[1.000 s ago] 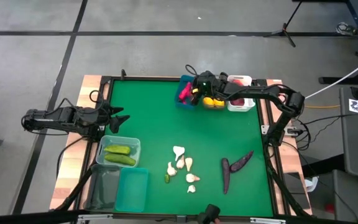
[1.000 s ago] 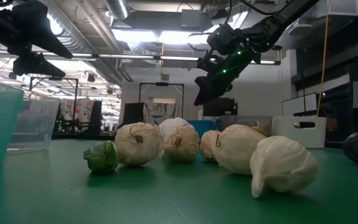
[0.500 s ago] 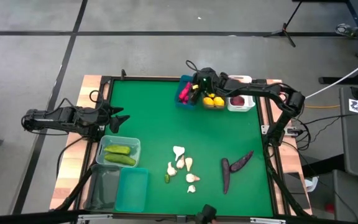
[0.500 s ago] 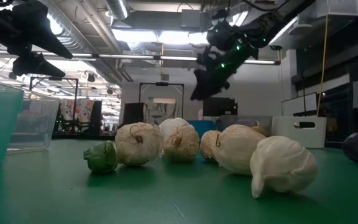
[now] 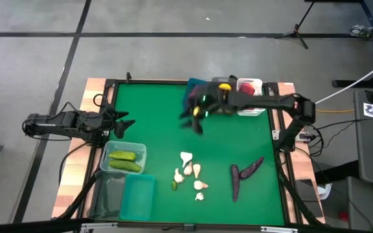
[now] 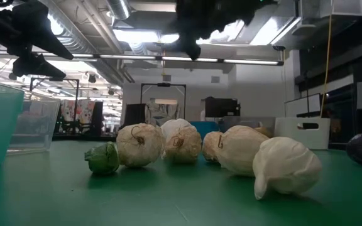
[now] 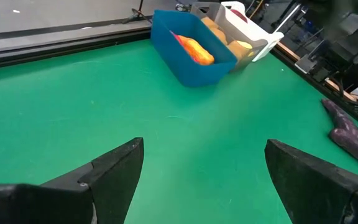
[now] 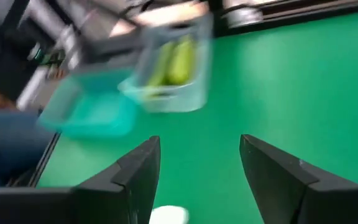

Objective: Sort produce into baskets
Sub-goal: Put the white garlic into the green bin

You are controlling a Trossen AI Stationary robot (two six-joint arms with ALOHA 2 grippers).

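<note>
Right hand leaving the back bins

Right hand (image 5: pixel 196 121), fingers apart and empty, is swinging away from the blue bin (image 5: pixel 192 90) toward the garlic (image 5: pixel 186 158).

Both arms aloft, jaws apart

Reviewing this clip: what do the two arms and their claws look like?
Both arms are dark, jointed and slim. The left claw ends in two black pointed fingers, which show as broad, flat black wedges in its wrist view. The right claw is blurred; a small green light glows on its wrist. The right claw's fingers look alike.
</note>
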